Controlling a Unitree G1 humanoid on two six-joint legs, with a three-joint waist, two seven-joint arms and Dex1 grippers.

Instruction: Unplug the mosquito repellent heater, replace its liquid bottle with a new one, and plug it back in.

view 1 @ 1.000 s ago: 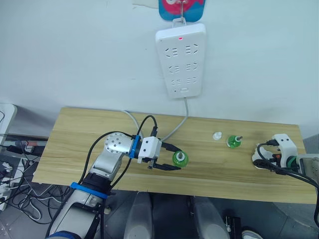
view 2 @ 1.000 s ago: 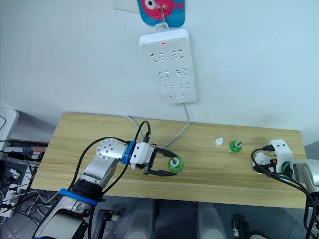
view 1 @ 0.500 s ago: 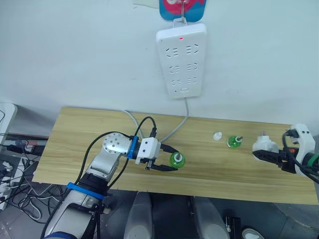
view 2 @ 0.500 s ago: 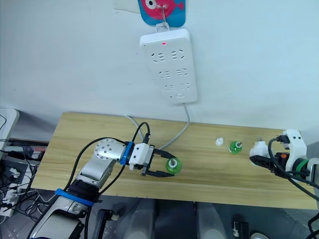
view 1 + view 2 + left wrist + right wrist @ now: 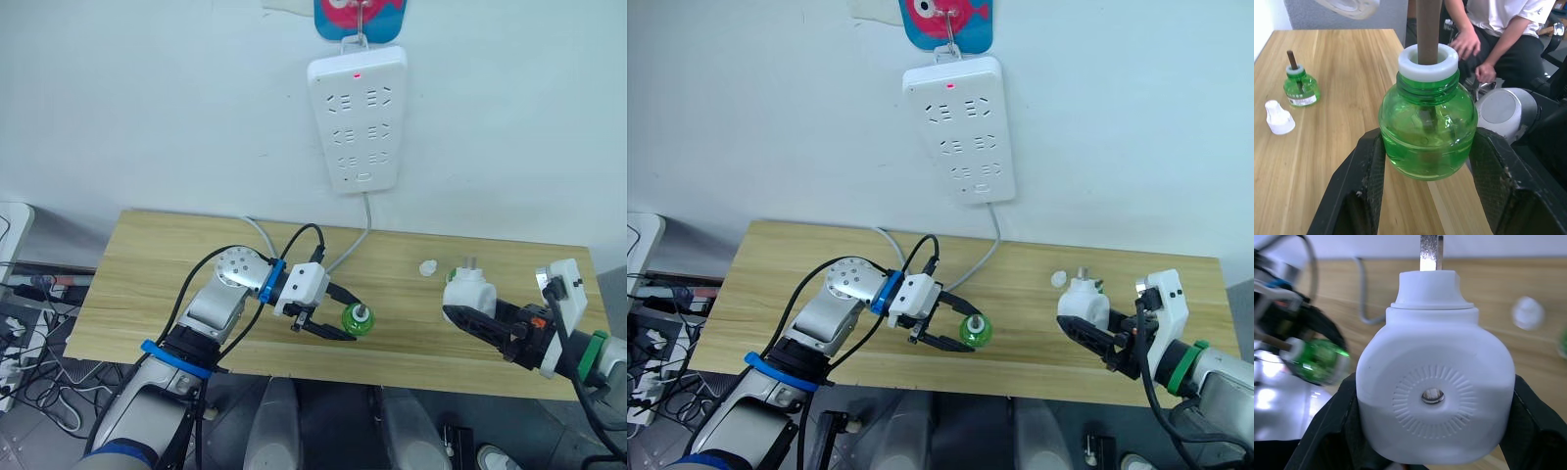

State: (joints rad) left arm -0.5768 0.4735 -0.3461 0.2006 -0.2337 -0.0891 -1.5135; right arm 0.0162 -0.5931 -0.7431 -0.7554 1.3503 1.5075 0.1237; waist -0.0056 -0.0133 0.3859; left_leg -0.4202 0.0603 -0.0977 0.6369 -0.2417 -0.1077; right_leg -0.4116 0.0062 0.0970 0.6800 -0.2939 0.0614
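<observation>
Your left pincer (image 5: 338, 327) is pinching a green bottle (image 5: 357, 318), its two black fingers (image 5: 1365, 191) pressed against either side of the round body; the bottle stands upright with a white collar and a brown wick rising from its neck, near the front edge of the surface (image 5: 147, 284), about midway along it. Your right pincer (image 5: 1095, 342) is clamped on the heater (image 5: 1084, 304), the fingers (image 5: 1332, 431) gripping its two flanks; the heater is held in the air above the right half of the surface area, its metal prongs (image 5: 1430, 252) pointing away toward the wall and its round vent hole facing the wrist camera. The heater is held well clear of the wood. Just beyond the heater, a second green bottle (image 5: 1300, 87) with a wick stands upright, largely hidden behind the heater in the head views, and a small white cap (image 5: 427, 266) lies beside it to the left. On the wall above the far edge hangs a white power strip (image 5: 357, 119) with a red light lit near its top; its grey cord (image 5: 359, 239) drops to the surface and runs leftward. In the left wrist view a person in a white shirt (image 5: 1503, 19) sits past the end of the surface.
</observation>
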